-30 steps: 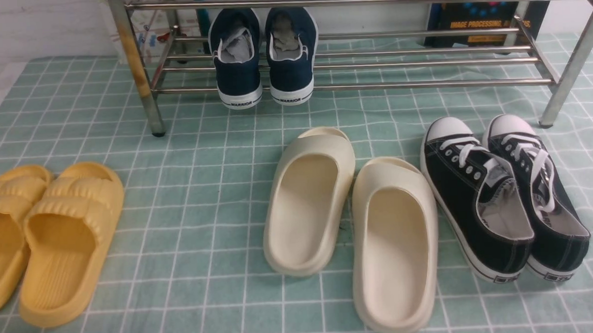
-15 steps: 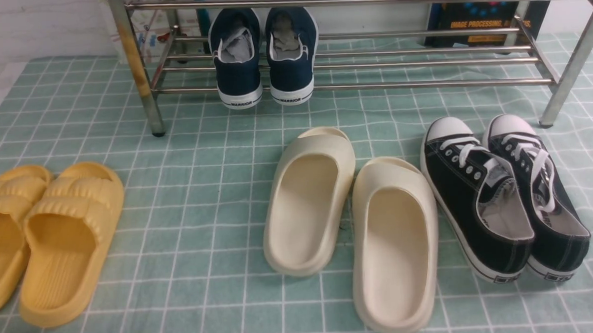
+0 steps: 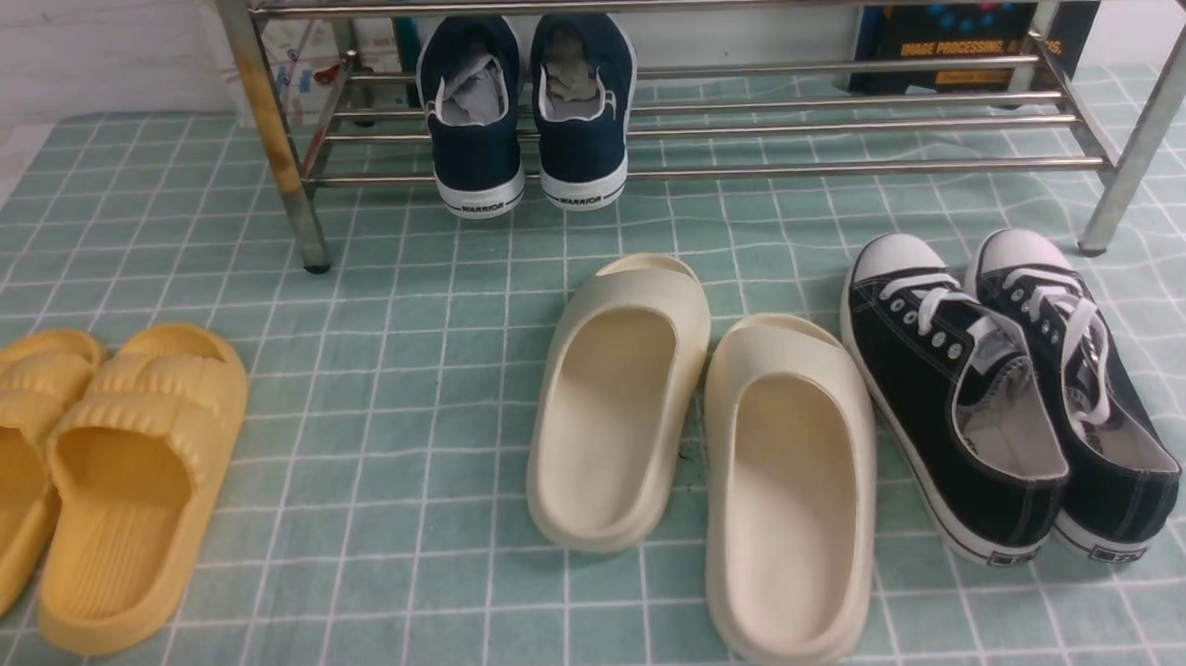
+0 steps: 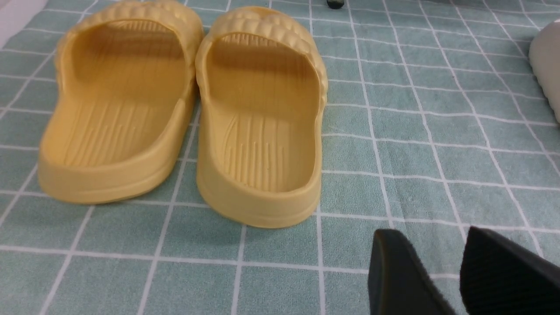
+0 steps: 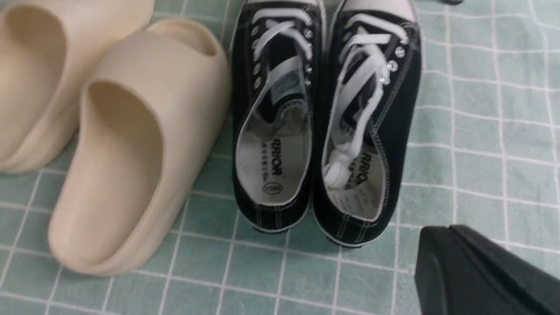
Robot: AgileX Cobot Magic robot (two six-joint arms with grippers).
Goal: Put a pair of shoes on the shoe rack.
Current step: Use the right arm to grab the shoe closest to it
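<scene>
Now — pair of shoes (image 3: 997,405) | bare mat (image 3: 898,208) up to shoe rack (image 3: 746,173)

Bright, even light, soft shadows, sharp focus; glints on the shoe rack (image 3: 846,170).

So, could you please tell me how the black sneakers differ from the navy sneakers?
The black sneakers lie on the checked cloth; the navy sneakers stand on the shoe rack. The black pair shows white laces and toe caps; the navy pair shows neither. Both have white soles, heels toward the robot.
</scene>
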